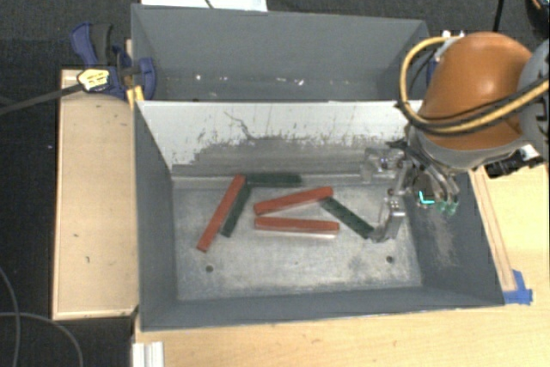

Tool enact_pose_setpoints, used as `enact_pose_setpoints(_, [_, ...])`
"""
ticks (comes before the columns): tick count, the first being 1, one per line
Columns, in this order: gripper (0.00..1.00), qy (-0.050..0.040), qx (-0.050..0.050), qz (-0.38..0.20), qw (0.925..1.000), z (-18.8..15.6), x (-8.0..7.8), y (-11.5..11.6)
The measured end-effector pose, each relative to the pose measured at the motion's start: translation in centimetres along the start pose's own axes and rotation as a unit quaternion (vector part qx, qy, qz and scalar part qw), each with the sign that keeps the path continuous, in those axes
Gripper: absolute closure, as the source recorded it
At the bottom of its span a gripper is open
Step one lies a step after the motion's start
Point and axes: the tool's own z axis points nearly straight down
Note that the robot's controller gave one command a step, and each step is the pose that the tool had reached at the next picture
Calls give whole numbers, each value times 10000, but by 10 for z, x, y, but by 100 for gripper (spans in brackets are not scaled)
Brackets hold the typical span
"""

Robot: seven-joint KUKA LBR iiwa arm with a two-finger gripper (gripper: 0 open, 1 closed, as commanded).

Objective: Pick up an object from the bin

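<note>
My gripper [391, 223] hangs low over the right part of the bin floor, close to the right wall. Its tip is at the right end of a short dark green stick [348, 218] that lies slanted on the floor; I cannot tell whether it touches the stick. Just left of that stick lie two red sticks, one slanted [292, 201] and one flat below it [296, 225].
Further left a long red stick [219, 213] leans beside a dark green one [234, 215], and another dark green stick [273, 180] lies along the back wall. The arm with its orange cover and yellow cables stands over the bin's right rim.
</note>
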Motion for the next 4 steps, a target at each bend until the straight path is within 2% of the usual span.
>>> enact_pose_setpoints(1, [0, -1, -4, -791, 9969, 139, -38, 35])
enact_pose_setpoints(2, [100, -33, 1, -784, 9969, 134, -39, 35])
enact_pose_setpoints(3, [0, -33, 1, -785, 9969, 134, -39, 35])
enact_pose_setpoints(4, [0, -53, -8, -930, 9957, 146, -55, 80])
